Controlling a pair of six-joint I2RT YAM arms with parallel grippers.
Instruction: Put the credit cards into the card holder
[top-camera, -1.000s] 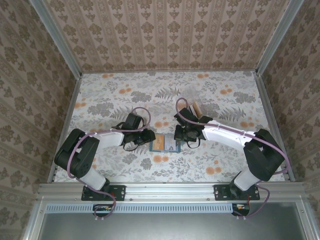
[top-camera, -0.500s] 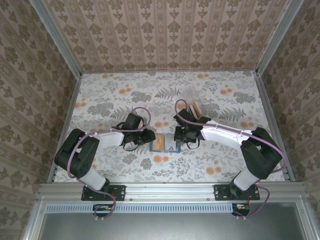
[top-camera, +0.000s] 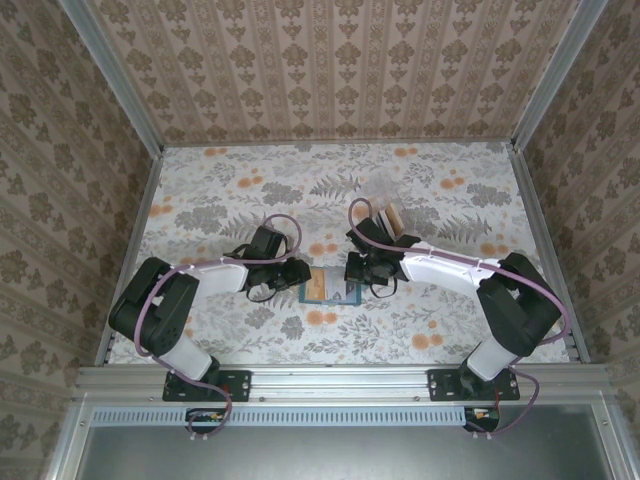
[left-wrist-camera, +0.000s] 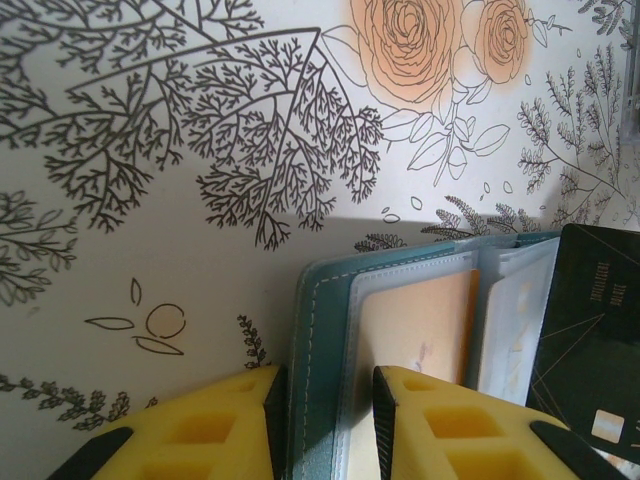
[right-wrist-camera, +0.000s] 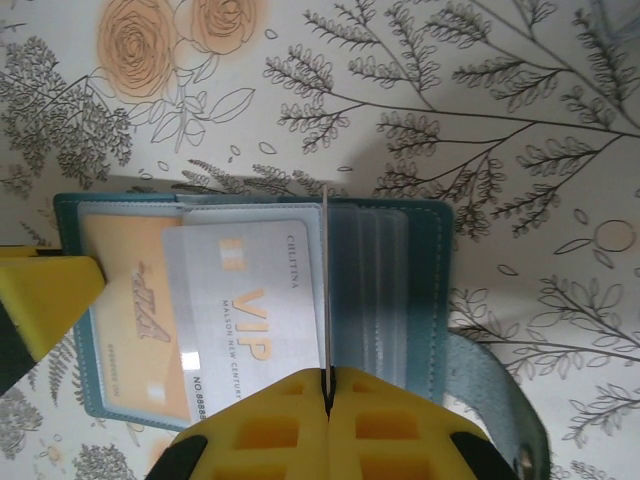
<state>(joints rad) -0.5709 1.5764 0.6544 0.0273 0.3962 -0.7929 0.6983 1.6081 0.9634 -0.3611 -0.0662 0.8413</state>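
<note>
The open wallet (top-camera: 330, 288) lies flat on the table (top-camera: 230, 200), near the middle, between the two grippers; the left gripper (left-wrist-camera: 325, 388) has its jaws clamped on the wallet's left edge, pinning that flap; a tan card (left-wrist-camera: 415, 330) sits in the left pocket; the right gripper (right-wrist-camera: 328, 385) has its jaws pressed together on a dark card (left-wrist-camera: 590, 330), held upright on edge over the wallet's right half; spare cards (top-camera: 388, 215) lie farther back, just right of centre.

Card holder (right-wrist-camera: 432, 290) matt teal leather-look w/ glossy clear plastic pockets (right-wrist-camera: 375, 290); dark card (left-wrist-camera: 590, 330) smooth plastic.
</note>
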